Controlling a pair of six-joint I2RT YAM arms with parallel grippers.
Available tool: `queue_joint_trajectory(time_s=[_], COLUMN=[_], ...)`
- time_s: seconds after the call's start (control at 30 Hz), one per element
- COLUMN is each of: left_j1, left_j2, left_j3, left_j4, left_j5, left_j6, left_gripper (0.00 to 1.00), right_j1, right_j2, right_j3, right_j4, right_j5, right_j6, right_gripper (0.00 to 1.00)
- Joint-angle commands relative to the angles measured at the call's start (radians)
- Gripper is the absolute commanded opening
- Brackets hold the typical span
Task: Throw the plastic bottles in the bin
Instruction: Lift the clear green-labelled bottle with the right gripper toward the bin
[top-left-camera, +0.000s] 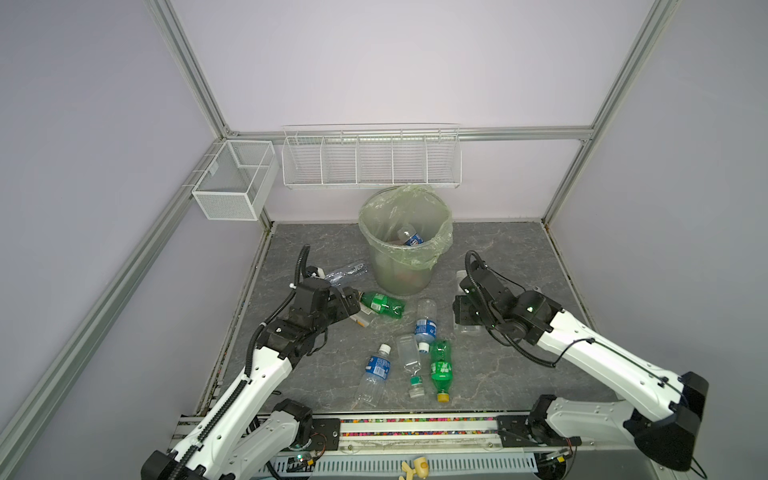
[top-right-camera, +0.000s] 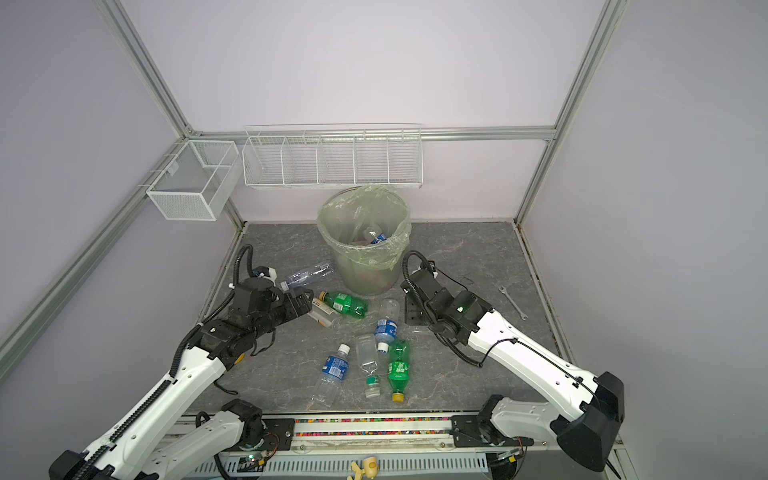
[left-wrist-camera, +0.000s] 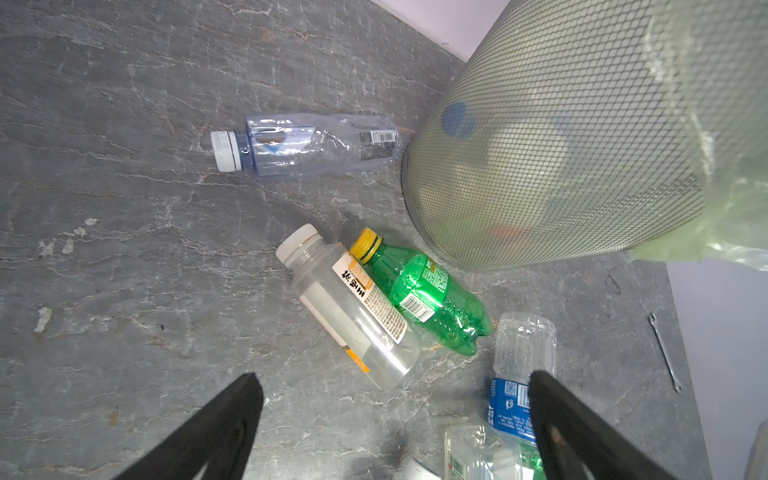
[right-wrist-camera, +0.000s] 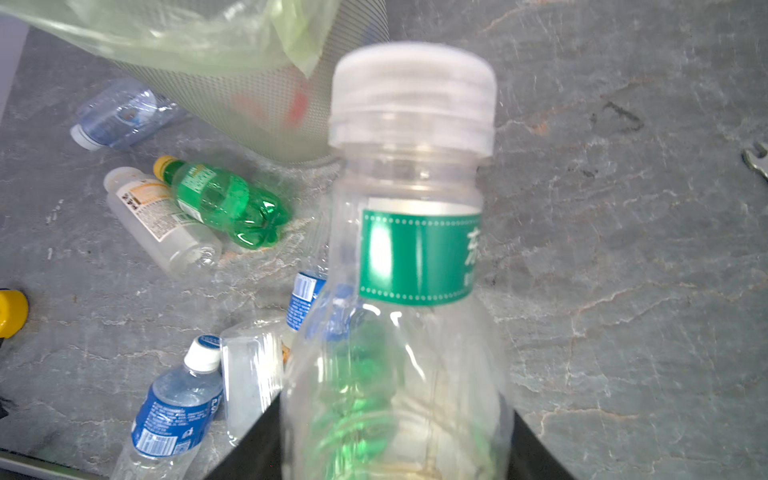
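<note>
The bin (top-left-camera: 405, 232) stands at the back middle of the table, with a blue-labelled bottle (top-left-camera: 409, 236) inside. My right gripper (right-wrist-camera: 395, 440) is shut on a clear bottle (right-wrist-camera: 415, 257) with a green label and white cap, just right of the bin's base. To the bin's front left, my left gripper (left-wrist-camera: 395, 380) hangs open and holds nothing. Just beyond its fingers lie a green yellow-capped bottle (left-wrist-camera: 424, 291) and a clear orange-labelled one (left-wrist-camera: 353, 307). A bluish clear bottle (left-wrist-camera: 307, 143) lies against the bin. Several more bottles (top-left-camera: 426, 322) lie in the table's front middle.
A small wrench (top-right-camera: 513, 302) lies on the table at the right. A white wire rack (top-left-camera: 370, 160) hangs on the back wall above the bin, and a mesh basket (top-left-camera: 235, 178) hangs on the left frame. Walls close in three sides.
</note>
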Motion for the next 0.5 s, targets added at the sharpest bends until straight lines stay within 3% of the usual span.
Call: queue_joint_trajectory(time_s=[0.0, 0.47], left_j1=[0.005, 0.004], left_j2=[0.004, 0.036], left_j3=[0.005, 0.043], left_j4=[0.017, 0.044], left_j5=[0.013, 0.023], left_j6=[-0.022, -0.008], left_gripper=[0.99, 0.99], right_j1=[-0.008, -0.014], right_j2=[0.028, 0.100], right_j3=[0.043, 0.223], right_j4=[0.039, 0.087], right_j5=[-0.019, -0.002], right_j6=[-0.046, -0.115], right_gripper=[0.59, 0.59])
